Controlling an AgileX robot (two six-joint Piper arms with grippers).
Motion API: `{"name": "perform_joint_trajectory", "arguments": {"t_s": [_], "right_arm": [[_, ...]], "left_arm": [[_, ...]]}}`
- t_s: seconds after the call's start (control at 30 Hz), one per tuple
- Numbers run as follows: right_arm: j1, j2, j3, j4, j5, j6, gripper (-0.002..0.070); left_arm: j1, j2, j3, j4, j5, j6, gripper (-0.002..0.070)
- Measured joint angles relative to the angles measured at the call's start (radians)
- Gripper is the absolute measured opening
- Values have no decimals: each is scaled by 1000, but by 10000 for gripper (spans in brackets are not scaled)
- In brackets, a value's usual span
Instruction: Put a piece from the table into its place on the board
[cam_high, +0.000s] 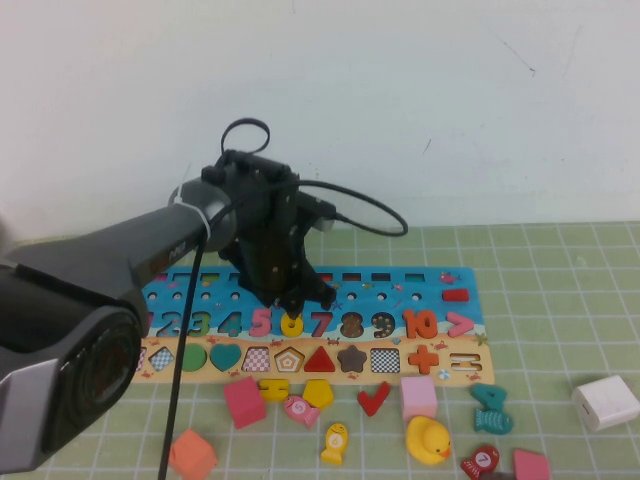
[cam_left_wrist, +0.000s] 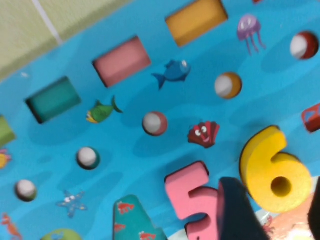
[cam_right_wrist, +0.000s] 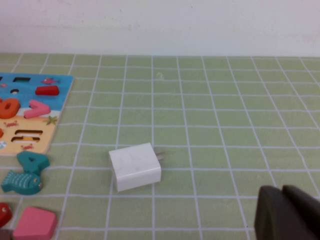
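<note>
left end effector (cam_high: 300, 295): hangs low over the number row of the board (cam_high: 450, 310), its dark fingertips straddling the slot between the pink 5 (cam_left_wrist: 192, 197) and the red 7 (cam_high: 321, 323); the fingers look parted and released, not pinching anything.
piece: the yellow 6 (cam_left_wrist: 275, 172) lies right under that end effector, level with the neighbouring digits and apparently sunk in its recess; one dark fingertip (cam_left_wrist: 235, 210) shows just beside it in the left wrist view.
right end effector (cam_right_wrist: 287, 215): only a dark corner of it shows in its own wrist view, and it is clenched on nothing; it sits well apart from the board, with the white charger block (cam_right_wrist: 135, 166) on the green tabletop (cam_right_wrist: 225, 125) ahead of it.
step in hand: judged from the piece's seating, this is the release at the end of placing.
next move: a straight lift of the left end effector clear of the board, keeping the fingertips from dragging the 6 or nudging the 5.
risk: a fingertip catching the digit's edge could tip it out.
</note>
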Motion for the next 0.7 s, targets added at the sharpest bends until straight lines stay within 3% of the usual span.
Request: {"name": "perform_joint_trajectory", "arguments": {"t_s": [0.07,0.17,0.27,0.43,0.7], "right_arm": [[0,0,0,0,0,0,-1],[0,0,0,0,0,0,-1],[0,0,0,0,0,0,-1],[0,0,0,0,0,0,-1],[0,0,0,0,0,0,-1]], "left_arm": [[0,-2,-30,0,23,-1,249],[0,-34,-44,0,49,-1,111],[0,-98,-42,0,69,3,34],[0,-270,87,2,48,18,5],[0,-681,533,-51,-148,18,0]]}}
